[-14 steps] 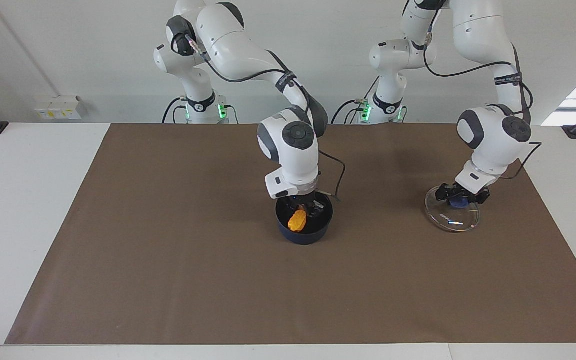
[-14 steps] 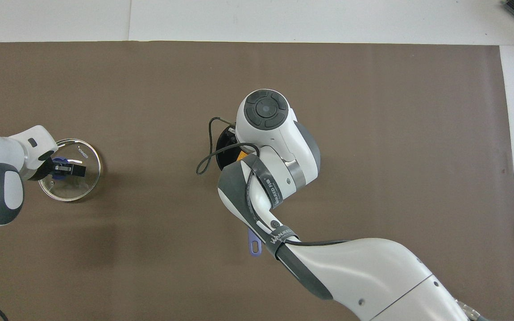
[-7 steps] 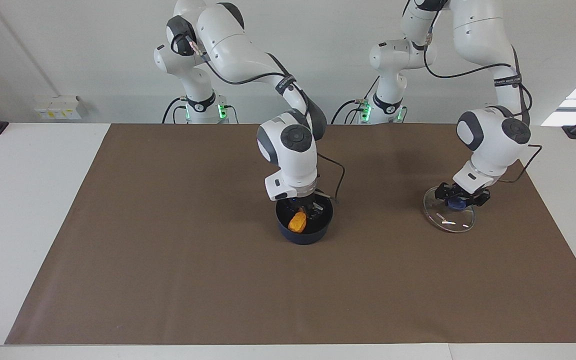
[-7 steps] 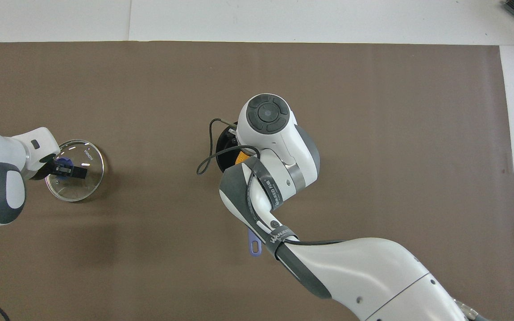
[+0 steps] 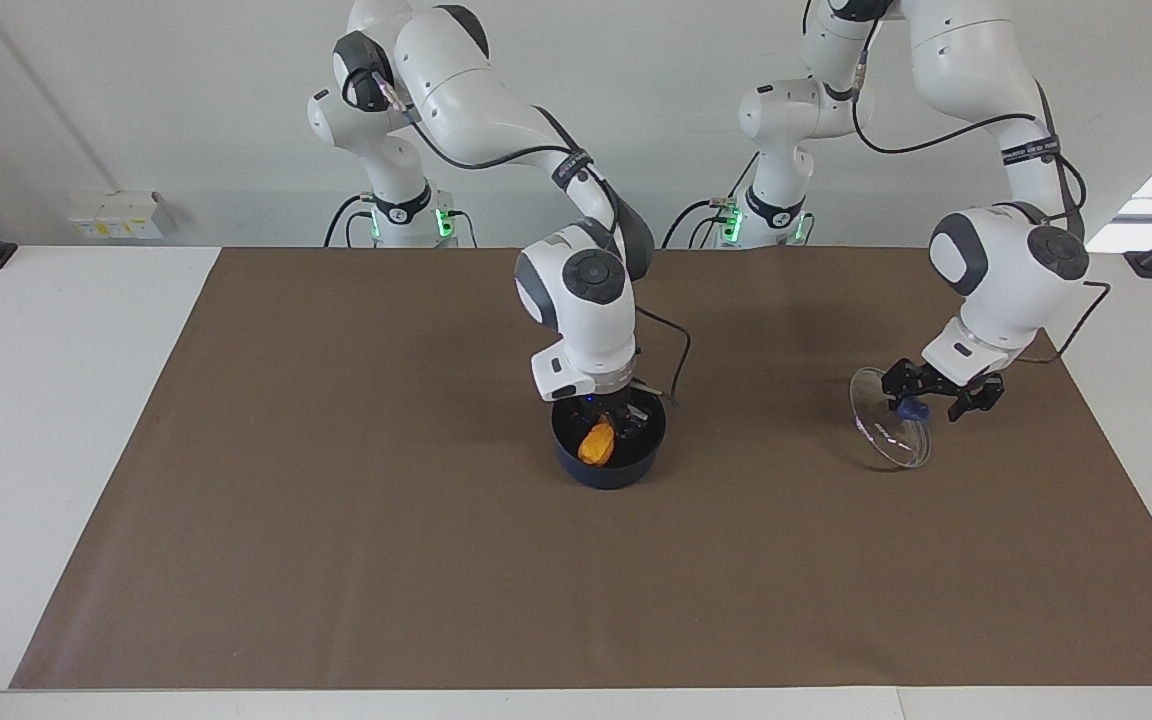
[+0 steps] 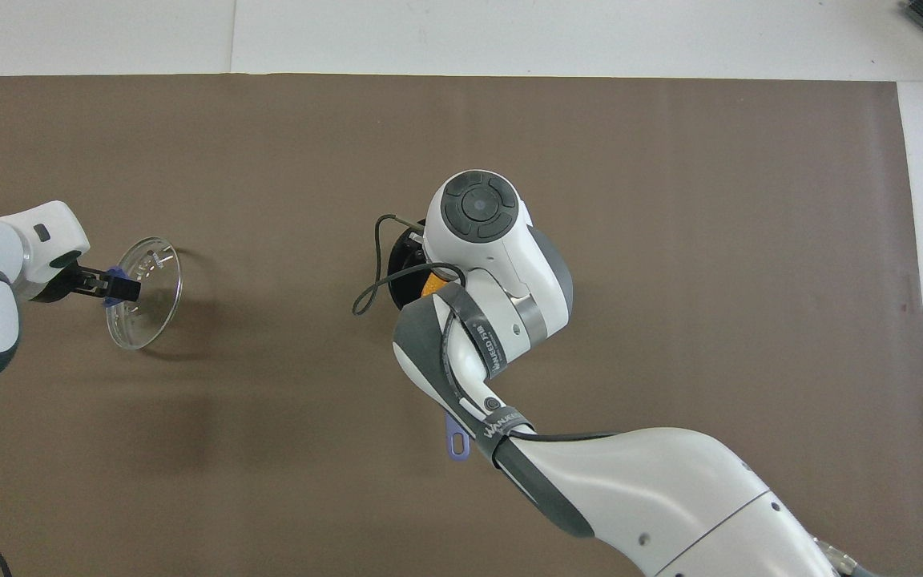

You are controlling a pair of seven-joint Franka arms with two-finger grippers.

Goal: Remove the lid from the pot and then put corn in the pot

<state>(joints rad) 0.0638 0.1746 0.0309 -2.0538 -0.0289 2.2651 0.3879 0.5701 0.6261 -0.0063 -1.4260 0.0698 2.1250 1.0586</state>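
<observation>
Small orange-yellow corn cob (image 5: 596, 442) sitting in the dark navy pot (image 5: 609, 467) mid-table, pinched by the right gripper (image 5: 612, 426), clear glass lid (image 5: 891, 432) tilted under the spread-open left gripper (image 5: 939, 397).

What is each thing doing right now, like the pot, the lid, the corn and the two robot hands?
lid: off the pot, tipped up on its edge, toward the left arm's end of the table.
pot: upright, uncovered, corn inside.
corn: in the pot, tilted, held at its upper end.
left gripper: at the lid's blue knob.
right gripper: down in the pot, shut on the corn.
</observation>
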